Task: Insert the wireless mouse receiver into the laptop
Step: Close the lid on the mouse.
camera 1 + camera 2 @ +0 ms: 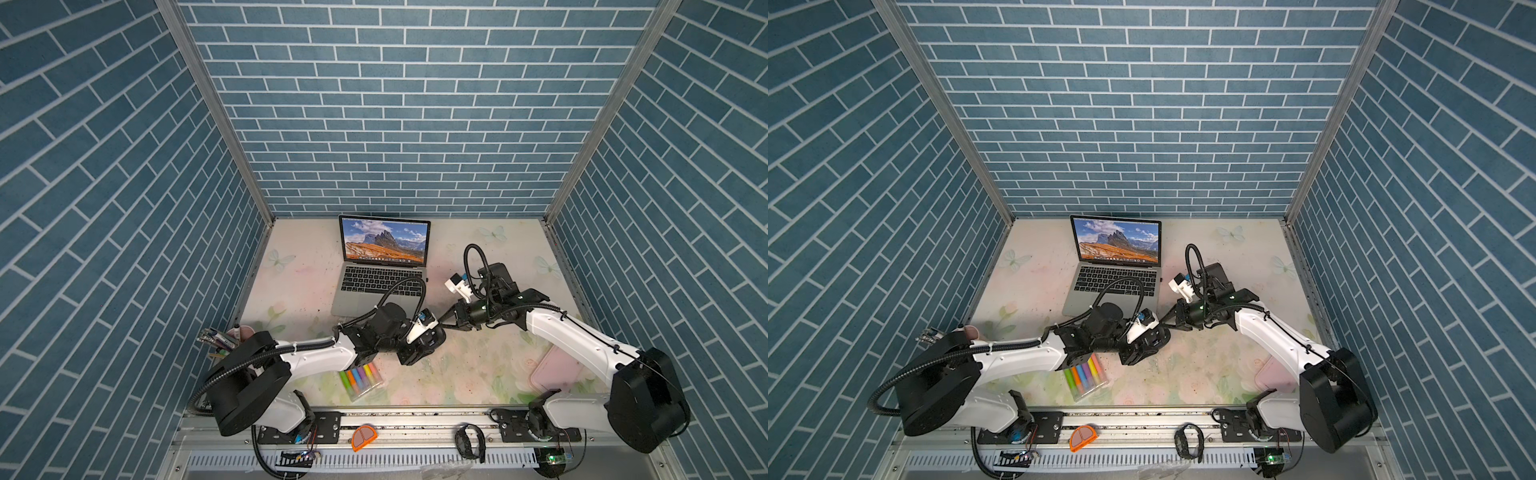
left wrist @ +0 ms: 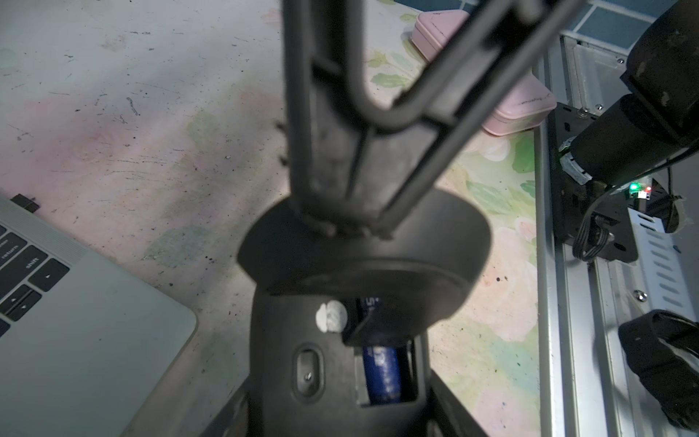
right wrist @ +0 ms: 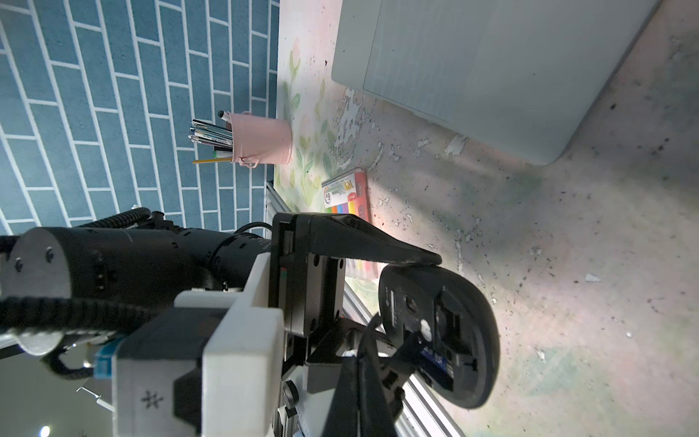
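Left fingers (image 3: 378,242) clasp an upturned black mouse (image 2: 325,378) above the middle of the bench (image 1: 299,286); right fingers (image 2: 325,159), closed tight, meet at its lifted cover (image 2: 378,257).
Whether they pinch that cover is unclear. The tiny dark wireless mouse receiver (image 2: 24,202) sits against the right side edge of the laptop (image 1: 353,307), toward the bench's back edge, seemingly plugged in. Insertion looks done; refitting the cover appears to remain.
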Tool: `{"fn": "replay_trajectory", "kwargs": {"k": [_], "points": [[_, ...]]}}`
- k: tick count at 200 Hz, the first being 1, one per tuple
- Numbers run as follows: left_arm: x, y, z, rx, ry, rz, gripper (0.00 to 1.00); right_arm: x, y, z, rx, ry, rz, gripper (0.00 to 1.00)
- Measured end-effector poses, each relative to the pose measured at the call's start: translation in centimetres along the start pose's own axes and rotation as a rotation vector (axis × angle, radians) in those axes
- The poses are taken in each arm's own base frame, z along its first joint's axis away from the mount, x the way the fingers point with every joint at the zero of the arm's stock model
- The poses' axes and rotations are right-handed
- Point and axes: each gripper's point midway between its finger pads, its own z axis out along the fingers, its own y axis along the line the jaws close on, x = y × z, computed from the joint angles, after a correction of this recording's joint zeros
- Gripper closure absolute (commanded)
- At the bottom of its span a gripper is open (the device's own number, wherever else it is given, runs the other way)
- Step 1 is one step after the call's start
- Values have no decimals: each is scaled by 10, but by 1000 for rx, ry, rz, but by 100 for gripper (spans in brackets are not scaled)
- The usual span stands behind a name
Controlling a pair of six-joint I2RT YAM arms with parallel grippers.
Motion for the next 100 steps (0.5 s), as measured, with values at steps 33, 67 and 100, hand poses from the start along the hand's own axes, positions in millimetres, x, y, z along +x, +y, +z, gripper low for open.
{"fn": "replay_trajectory", "kwargs": {"k": [33,67,100], "points": [[10,0,2,1,13,-22,100,0,-10,8,-7,23,43,100],[12,0,2,1,15,-31,100,-1,-15,8,-8,31,64,99],[12,0,2,0,15,-32,100,-3,-17,8,-4,35,81,93]]}}
